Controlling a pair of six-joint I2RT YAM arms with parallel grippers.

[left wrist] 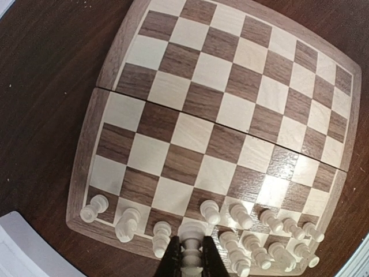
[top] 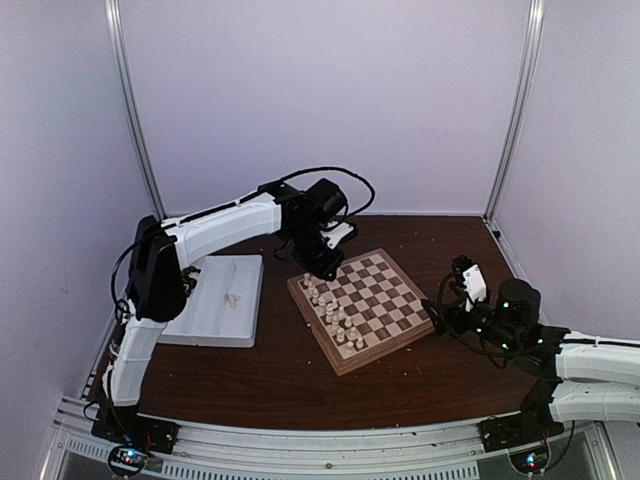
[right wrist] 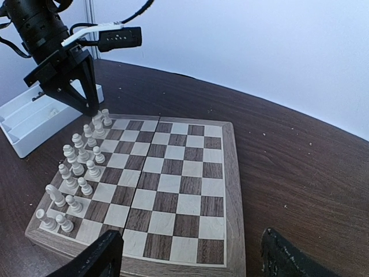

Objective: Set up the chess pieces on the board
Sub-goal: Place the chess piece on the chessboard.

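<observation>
The left gripper point(top: 322, 268) is closed almost completely. Its two black fingers point(left wrist: 172, 262) pinch a small cream-white turned chess piece point(left wrist: 190, 254) between them. Directly below the fingertips lies the square wooden chessboard with cream and brown checks and a light border point(top: 388, 300). The held piece hangs upright over the board's edge row (whether its base touches the square I cannot tell).

To either side of those fingertips, along the same edge, the other cream-white chess pieces point(left wrist: 128, 224) stand upright in two rows. The nearest are just beside the fingers but apart from them. Ahead of the fingertips the checks run on to the far border.

Behind this gripper, on the side away from the board, a white open plastic tray point(top: 215, 318) sits on the dark brown wooden table point(top: 300, 390). A small pale object point(top: 233, 298) lies in the tray, too small to identify.

The right gripper point(right wrist: 191, 242) is spread wide with nothing between its fingers. It hovers near the board's opposite side. Seen from its own wrist, the board lies just ahead of and below its fingertips. The rows of pale pieces are at the far-left edge, and the left gripper is above the farthest of them.
</observation>
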